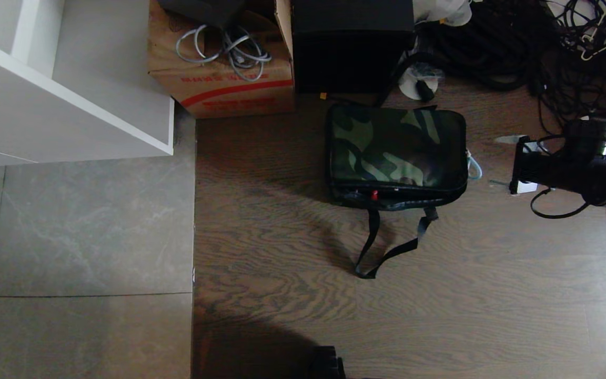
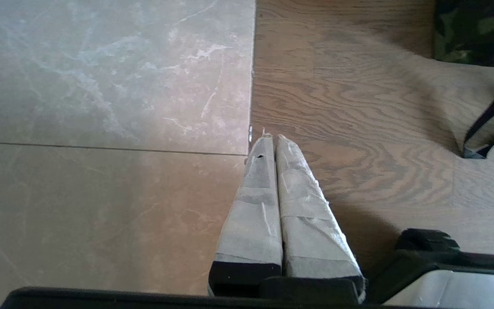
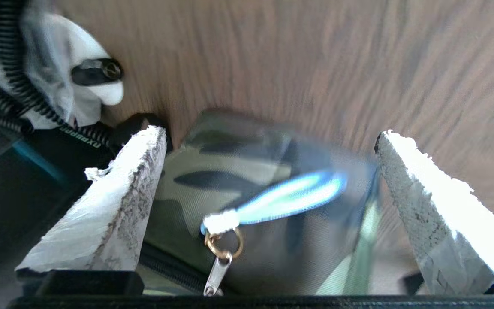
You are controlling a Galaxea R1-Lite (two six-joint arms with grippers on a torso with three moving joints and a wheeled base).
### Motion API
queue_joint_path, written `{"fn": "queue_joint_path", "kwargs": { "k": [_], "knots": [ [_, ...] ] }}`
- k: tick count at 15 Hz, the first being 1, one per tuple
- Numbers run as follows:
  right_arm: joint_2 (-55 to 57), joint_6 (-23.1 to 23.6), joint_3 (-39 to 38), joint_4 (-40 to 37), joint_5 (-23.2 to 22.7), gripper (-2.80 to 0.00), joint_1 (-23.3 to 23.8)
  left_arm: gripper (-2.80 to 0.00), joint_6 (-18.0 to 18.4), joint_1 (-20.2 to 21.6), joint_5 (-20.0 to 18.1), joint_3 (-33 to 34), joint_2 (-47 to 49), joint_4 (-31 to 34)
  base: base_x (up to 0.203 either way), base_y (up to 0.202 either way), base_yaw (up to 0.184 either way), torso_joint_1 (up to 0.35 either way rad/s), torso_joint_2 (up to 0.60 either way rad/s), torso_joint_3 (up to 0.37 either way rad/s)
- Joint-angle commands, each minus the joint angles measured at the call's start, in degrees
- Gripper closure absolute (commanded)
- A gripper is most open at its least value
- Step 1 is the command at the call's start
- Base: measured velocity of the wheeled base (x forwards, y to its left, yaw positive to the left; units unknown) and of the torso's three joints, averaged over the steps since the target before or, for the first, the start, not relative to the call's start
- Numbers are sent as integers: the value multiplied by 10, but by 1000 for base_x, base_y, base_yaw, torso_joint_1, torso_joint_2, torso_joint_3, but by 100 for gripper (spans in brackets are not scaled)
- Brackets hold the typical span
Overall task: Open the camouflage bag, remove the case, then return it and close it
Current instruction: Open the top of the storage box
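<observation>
Camouflage bag (image 1: 396, 152) before black box (image 1: 352, 45)

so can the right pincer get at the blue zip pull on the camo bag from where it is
Probably yes. The right pincer is open with the blue loop pull lying between its fingers, on the side of the camouflage bag. Nothing sits between them, though the pull hangs loose and may swing.

- Camouflage bag (image 1: 395, 150): green, brown and black blotches; black trim and black shoulder strap (image 1: 387, 247); a small red spot on its front edge.
- Zip pull loop (image 3: 287, 197): pale blue, on a gold ring (image 3: 223, 242) with a silver tab.
- Cardboard box (image 1: 219, 79): brown with red print and a red stripe.
- Tall box (image 1: 350, 45): plain black.
- Floor: dark brown wood grain (image 1: 440, 305) beside grey marbled tiles (image 1: 82, 237).
- Shelf unit (image 1: 71, 105): white.
- Gripper fingers (image 3: 114, 210): wrapped in whitish-grey tape.
</observation>
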State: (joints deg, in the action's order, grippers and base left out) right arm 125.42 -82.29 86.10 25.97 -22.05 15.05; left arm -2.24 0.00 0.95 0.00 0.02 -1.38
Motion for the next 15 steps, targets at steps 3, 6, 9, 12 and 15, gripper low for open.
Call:
{"fn": "queue_joint_path", "kwargs": {
  "k": [3,6,9,12,15],
  "knots": [
    [-11,-86,0,-5,2,-280,-23,0,0,0,0,6,0,0,0,0,0,0,0,0],
    [0,-91,11,-5,20,-280,-34,0,0,0,0,6,0,0,0,0,0,0,0,0],
    [-1,-92,18,-7,20,-280,-34,0,0,0,0,6,0,0,0,0,0,0,0,0],
    [7,-94,25,-2,21,0,-37,0,0,0,0,6,0,0,0,0,0,0,0,0],
    [20,-90,40,-4,17,0,-38,0,0,0,0,6,0,0,0,0,0,0,0,0]
  ]
}}
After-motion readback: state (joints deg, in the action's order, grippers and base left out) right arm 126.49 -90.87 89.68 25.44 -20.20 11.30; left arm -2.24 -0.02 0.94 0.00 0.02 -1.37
